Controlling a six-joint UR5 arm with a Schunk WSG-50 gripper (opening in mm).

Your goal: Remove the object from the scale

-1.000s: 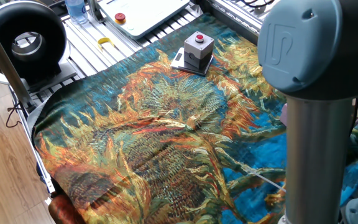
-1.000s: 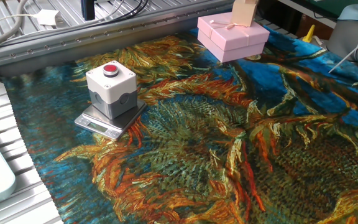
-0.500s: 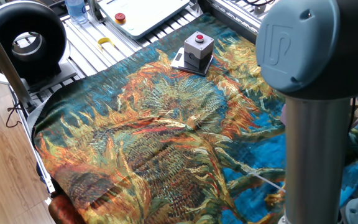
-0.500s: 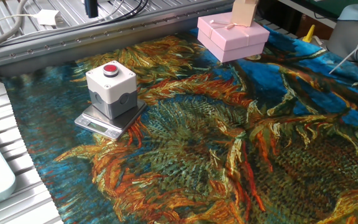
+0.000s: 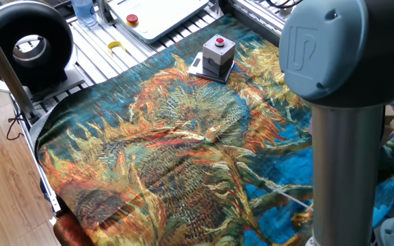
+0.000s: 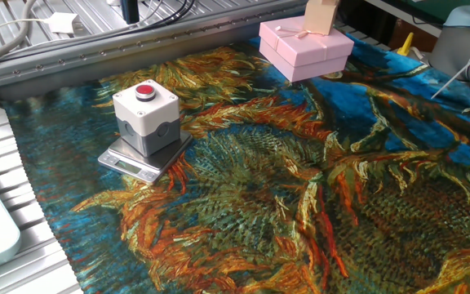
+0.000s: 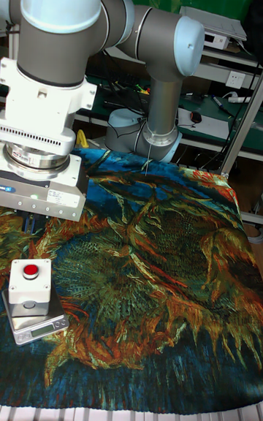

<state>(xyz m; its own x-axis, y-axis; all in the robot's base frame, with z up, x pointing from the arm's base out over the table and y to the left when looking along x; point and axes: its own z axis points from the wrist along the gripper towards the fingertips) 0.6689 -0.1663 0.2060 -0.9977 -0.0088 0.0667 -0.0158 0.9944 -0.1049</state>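
The object [image 6: 145,114] is a small grey box with a round red button on top. It stands upright on the scale [image 6: 129,166], a thin silver plate at the left of the patterned cloth. The same box [image 5: 219,51] and scale [image 5: 198,68] appear at the far end of the cloth, and the box [image 7: 29,286] on the scale [image 7: 44,330] at lower left. My gripper [image 6: 129,10] shows only as a dark tip at the top edge, behind and above the box and apart from it. Its fingers are too hidden to read. The wrist [image 7: 40,180] hangs above the box.
A pale pink gift box [image 6: 304,49] sits at the cloth's far edge. A white panel with a red button [image 5: 149,17], a yellow clip [image 5: 117,46] and a black round device [image 5: 26,44] lie off the cloth. The arm's big grey joint [image 5: 340,48] blocks the right.
The dark gripper tip at the top of the other fixed view has shifted slightly right. The arm joint has edged left. Box and scale have not moved.
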